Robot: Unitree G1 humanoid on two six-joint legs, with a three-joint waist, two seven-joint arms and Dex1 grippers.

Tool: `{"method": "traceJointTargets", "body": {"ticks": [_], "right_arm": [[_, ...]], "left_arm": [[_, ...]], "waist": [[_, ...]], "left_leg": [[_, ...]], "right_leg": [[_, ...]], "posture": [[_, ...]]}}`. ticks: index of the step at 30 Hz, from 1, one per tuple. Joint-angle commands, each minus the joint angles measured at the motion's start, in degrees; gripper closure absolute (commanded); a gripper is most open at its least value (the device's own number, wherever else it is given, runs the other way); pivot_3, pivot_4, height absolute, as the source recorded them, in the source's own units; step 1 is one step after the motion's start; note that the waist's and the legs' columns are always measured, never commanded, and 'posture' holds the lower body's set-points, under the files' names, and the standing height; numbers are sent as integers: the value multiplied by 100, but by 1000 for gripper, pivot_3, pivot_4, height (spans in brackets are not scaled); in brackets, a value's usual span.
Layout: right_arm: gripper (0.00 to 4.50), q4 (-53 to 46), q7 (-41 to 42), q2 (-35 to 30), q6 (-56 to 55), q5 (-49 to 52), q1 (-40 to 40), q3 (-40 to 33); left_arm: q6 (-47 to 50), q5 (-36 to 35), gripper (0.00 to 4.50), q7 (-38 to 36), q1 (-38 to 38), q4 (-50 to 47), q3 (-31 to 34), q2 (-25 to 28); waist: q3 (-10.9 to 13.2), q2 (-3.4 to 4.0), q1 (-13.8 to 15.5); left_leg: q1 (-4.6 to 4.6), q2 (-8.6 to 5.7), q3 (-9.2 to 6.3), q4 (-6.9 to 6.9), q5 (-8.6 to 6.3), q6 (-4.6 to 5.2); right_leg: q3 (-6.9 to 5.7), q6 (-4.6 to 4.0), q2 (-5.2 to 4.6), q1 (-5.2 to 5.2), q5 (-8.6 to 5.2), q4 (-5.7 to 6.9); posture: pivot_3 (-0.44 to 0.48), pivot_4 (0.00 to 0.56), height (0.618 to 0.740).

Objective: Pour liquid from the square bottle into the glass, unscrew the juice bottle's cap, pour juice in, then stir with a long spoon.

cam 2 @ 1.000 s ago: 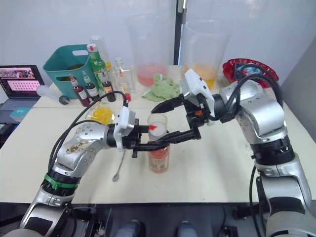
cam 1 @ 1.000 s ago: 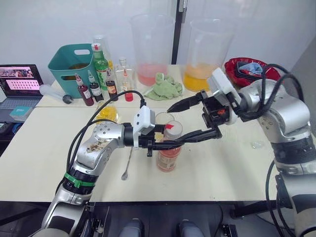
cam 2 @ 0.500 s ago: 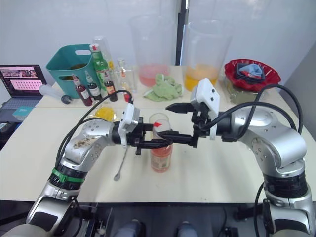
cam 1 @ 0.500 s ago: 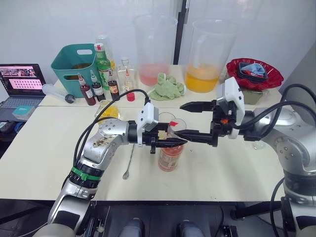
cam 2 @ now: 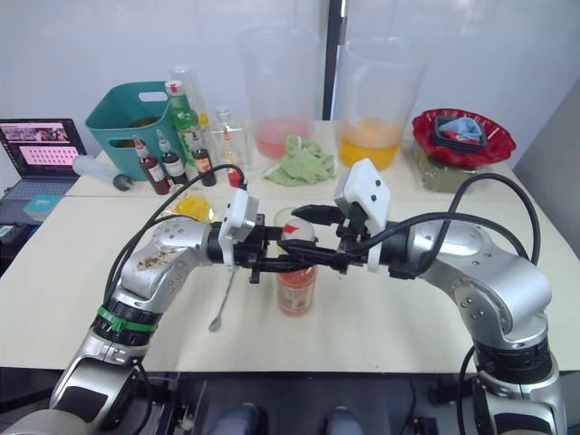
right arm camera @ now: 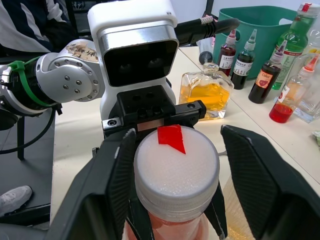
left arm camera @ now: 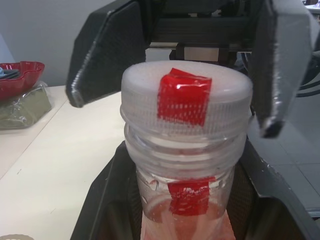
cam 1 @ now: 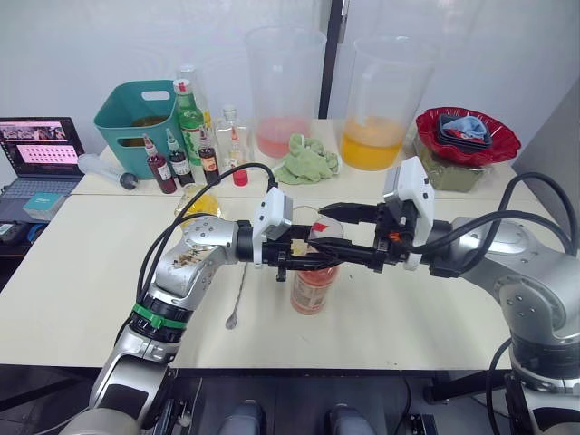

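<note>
Your left claw grips the juice bottle at the neck, mid-bench. Your right claw is closing, its fingers either side of the cap, not touching. The glass behind is mostly hidden by the claws. The square bottle and long spoon lie beside your left arm. Dark bottles, a green bin and two pitchers stand behind.

The slim clear plastic juice bottle with pink-orange liquid has its neck hidden behind the black grippers in the head views. The small clear glass tumbler shows just its rim behind them. The thin silver long spoon passes under the left arm, its upper end covered.
</note>
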Motion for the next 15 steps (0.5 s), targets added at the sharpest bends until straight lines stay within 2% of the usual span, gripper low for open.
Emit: {"method": "traceJointTargets", "body": {"ticks": [1,6,9,15], "right_arm": [[1464,-188,-9,-18,-134,90,-4,-42],[1464,-175,27,-45,-180,70,74,-15],[2301,-160,32,-25,-248,34,108,-15],[2301,-117,114,-31,-426,23,149,6]], "left_arm": [[24,277,2874,62,30,68,-134,50],[30,267,2874,73,35,44,-115,54],[57,228,2874,104,26,51,-74,29],[86,219,2874,103,41,20,-64,50]], "waist": [[0,0,0],[0,0,-1],[0,0,-1],[0,0,-2]], "left_leg": [[0,0,0,0,0,0],[0,0,0,0,0,0],[0,0,0,0,0,0],[0,1,0,0,0,0]], "right_leg": [[0,0,0,0,0,0],[0,0,0,0,0,0],[0,0,0,0,0,0],[0,0,1,1,0,-1]], "posture": [[0,150,740],[0,150,740],[0,150,740],[0,150,740]]}}
